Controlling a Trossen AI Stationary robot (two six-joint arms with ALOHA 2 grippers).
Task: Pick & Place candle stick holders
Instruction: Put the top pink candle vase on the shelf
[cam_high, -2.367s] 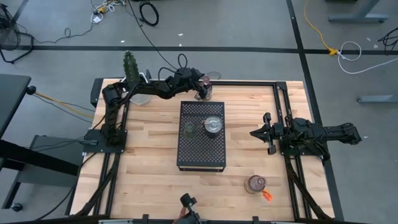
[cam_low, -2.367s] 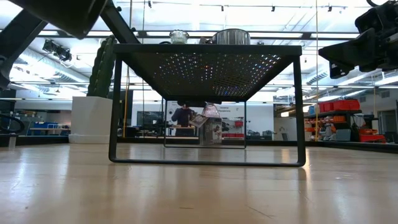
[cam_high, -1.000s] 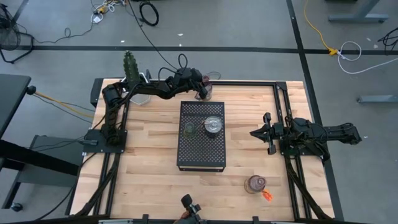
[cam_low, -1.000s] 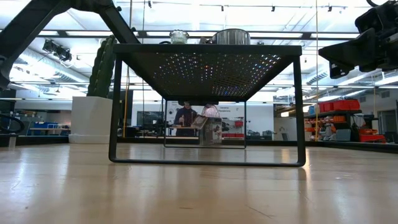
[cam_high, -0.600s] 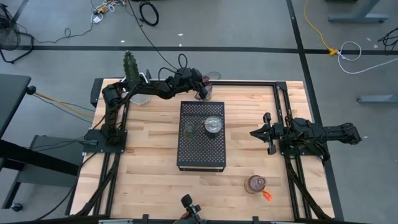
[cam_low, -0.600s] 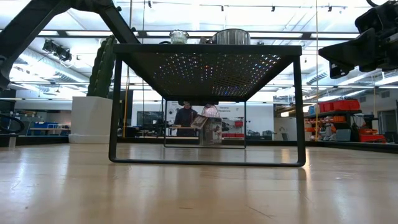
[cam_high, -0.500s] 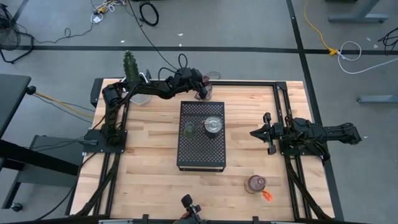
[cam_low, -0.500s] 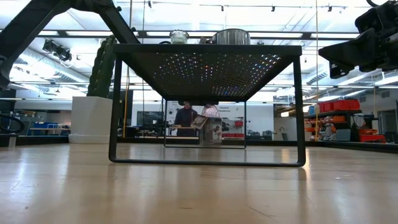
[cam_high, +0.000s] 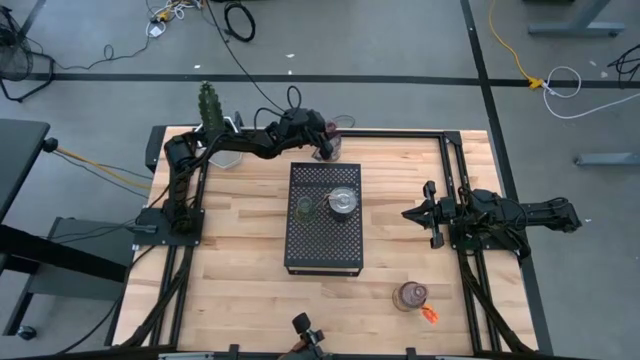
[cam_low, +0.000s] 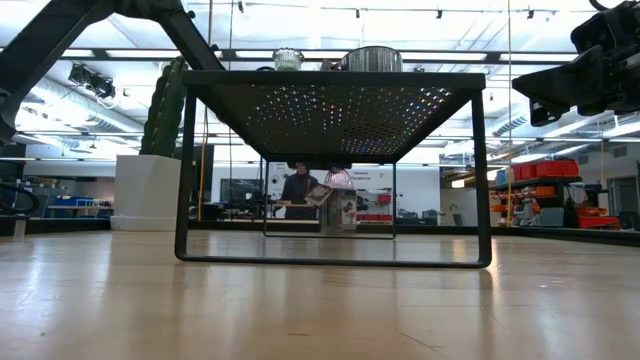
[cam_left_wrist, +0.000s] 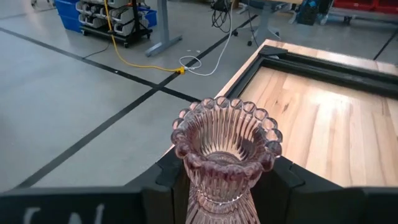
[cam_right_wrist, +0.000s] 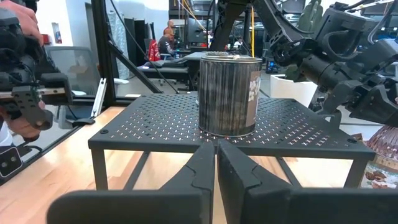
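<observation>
The left gripper reached along the far edge of the desk, just behind the black perforated stand, and its two fingers were clamped on the stem of a pink-purple candle stick holder, which stood upright between them with its beaded rim uppermost. On top of the stand sat two more holders: a wide silvery-clear holder and, just beside it toward the left edge of the stand, a small green holder; in the low view both showed above the stand's top. A further pink-purple holder stood on the desk near the near right corner, with an orange tag beside it. The right gripper waited at the right edge of the desk, pointing toward the stand, its fingers pressed together on nothing. A cactus in a white pot stood at the far left corner.
</observation>
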